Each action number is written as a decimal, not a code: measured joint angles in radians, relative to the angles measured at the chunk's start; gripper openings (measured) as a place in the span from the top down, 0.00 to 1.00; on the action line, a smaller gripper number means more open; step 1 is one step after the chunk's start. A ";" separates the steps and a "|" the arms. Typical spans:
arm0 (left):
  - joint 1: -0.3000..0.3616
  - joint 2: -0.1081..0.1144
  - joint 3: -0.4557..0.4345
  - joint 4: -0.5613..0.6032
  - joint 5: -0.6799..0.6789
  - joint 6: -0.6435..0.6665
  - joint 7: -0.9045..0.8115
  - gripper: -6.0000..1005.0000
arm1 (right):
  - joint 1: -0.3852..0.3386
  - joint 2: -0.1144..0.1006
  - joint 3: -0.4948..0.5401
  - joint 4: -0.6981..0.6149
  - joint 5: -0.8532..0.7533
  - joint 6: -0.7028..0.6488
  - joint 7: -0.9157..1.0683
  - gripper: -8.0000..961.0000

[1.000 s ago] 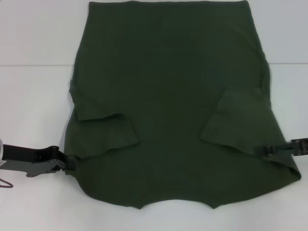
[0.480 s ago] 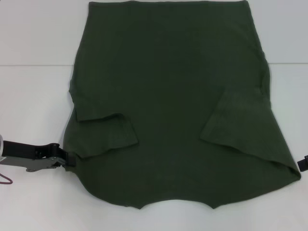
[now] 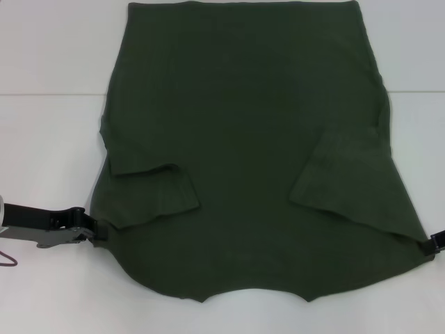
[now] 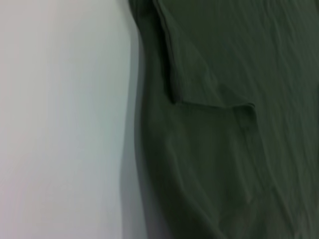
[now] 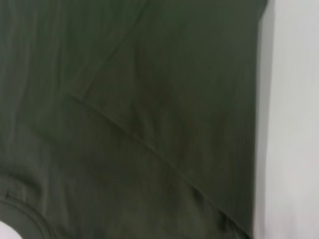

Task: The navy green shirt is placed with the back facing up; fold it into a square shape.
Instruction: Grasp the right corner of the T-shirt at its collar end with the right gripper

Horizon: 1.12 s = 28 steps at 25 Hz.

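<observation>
The left gripper (image 3: pixel 97 231) at 8 o'clock is closed on the cloth, but because we cannot tell the right jaw state, the right gripper (image 3: pixel 430 245) at 4 o'clock may slip off the navy green shirt (image 3: pixel 243 139), skewing our fold.
</observation>
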 joint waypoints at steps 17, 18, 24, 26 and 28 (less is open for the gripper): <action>0.002 -0.001 0.000 0.000 -0.001 0.001 0.001 0.96 | 0.017 0.025 -0.047 0.050 -0.004 0.087 0.001 0.19; 0.002 -0.001 0.000 0.000 -0.001 0.001 0.001 0.96 | 0.020 0.025 -0.046 0.053 -0.004 0.088 0.000 0.19; 0.001 -0.001 0.000 0.000 -0.002 0.002 0.003 0.96 | 0.024 0.026 -0.055 0.057 -0.004 0.096 0.001 0.19; 0.001 -0.002 0.000 0.000 -0.002 0.002 0.005 0.96 | 0.024 0.026 -0.062 0.058 -0.004 0.101 0.002 0.20; 0.000 -0.003 0.000 0.000 -0.002 0.002 0.005 0.96 | 0.024 0.026 -0.064 0.060 -0.004 0.102 0.002 0.20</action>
